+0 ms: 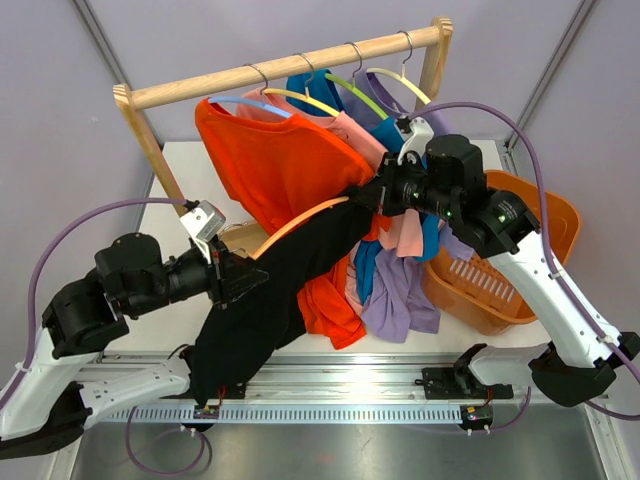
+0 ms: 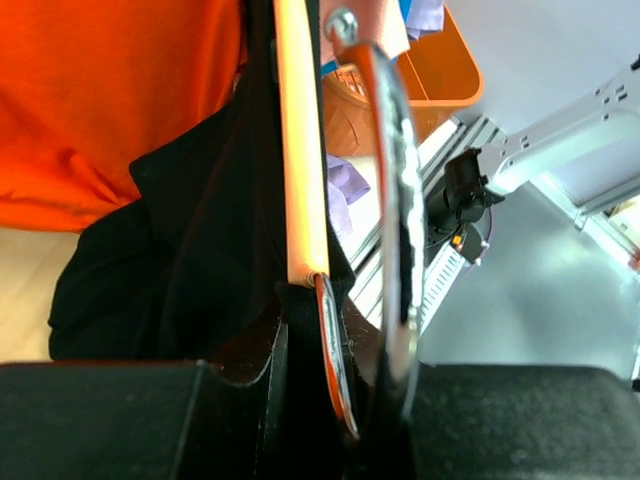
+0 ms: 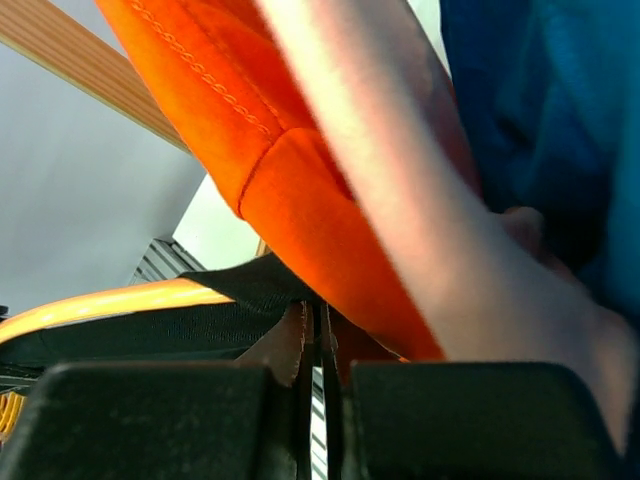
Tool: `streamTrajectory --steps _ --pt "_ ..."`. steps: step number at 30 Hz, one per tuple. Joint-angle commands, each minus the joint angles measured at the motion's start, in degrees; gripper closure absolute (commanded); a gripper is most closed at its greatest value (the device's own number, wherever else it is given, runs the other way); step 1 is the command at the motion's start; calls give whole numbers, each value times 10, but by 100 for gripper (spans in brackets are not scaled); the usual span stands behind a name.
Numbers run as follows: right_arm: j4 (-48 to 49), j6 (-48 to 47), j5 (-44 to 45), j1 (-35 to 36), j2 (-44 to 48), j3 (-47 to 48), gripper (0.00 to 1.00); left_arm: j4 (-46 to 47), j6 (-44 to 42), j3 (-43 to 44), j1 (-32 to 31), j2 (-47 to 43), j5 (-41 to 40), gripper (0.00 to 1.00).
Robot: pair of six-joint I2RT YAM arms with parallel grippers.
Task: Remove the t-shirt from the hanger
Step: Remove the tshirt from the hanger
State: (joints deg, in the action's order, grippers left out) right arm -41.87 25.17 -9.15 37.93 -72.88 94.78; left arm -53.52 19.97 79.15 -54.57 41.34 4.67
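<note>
Purple-walled booth, white table (image 1: 200, 165), wooden rack (image 1: 280, 65) at 12 o'clock. The left gripper (image 1: 238, 276), toward 8 o'clock, is clamped narrow on the orange hanger (image 1: 300, 222), which is off the rack. The black t-shirt (image 1: 270, 300) is mid-table and looks still threaded on. The right gripper (image 1: 372, 195), toward 1 o'clock, is pinched tight on its fabric. I'd say sliding it off is what's left.

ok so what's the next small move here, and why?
Probably draw the right end effector away from the left end effector, along the hanger's arm. It looks shut on the black t-shirt, while the left clamps the orange hanger near its hook, with the shirt draped over it.
</note>
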Motion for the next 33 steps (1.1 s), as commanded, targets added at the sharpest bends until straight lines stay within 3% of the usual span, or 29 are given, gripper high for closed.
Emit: streamTrajectory --steps 1,6,15,25,33 --pt "-2 -65 165 -81 0 -6 100 -20 -45 65 -5 -34 114 100" --pt "-11 -84 164 -107 -2 -14 100 -62 -64 110 -5 -31 73 100" --pt "-6 -107 150 -153 -1 -39 100 -31 -67 124 -5 -71 68 100" --pt "1 -139 129 -196 0 -46 100 -69 -80 199 -5 -60 40 100" --pt "6 -148 112 -209 5 -67 100 -26 -76 183 -5 -67 61 100"
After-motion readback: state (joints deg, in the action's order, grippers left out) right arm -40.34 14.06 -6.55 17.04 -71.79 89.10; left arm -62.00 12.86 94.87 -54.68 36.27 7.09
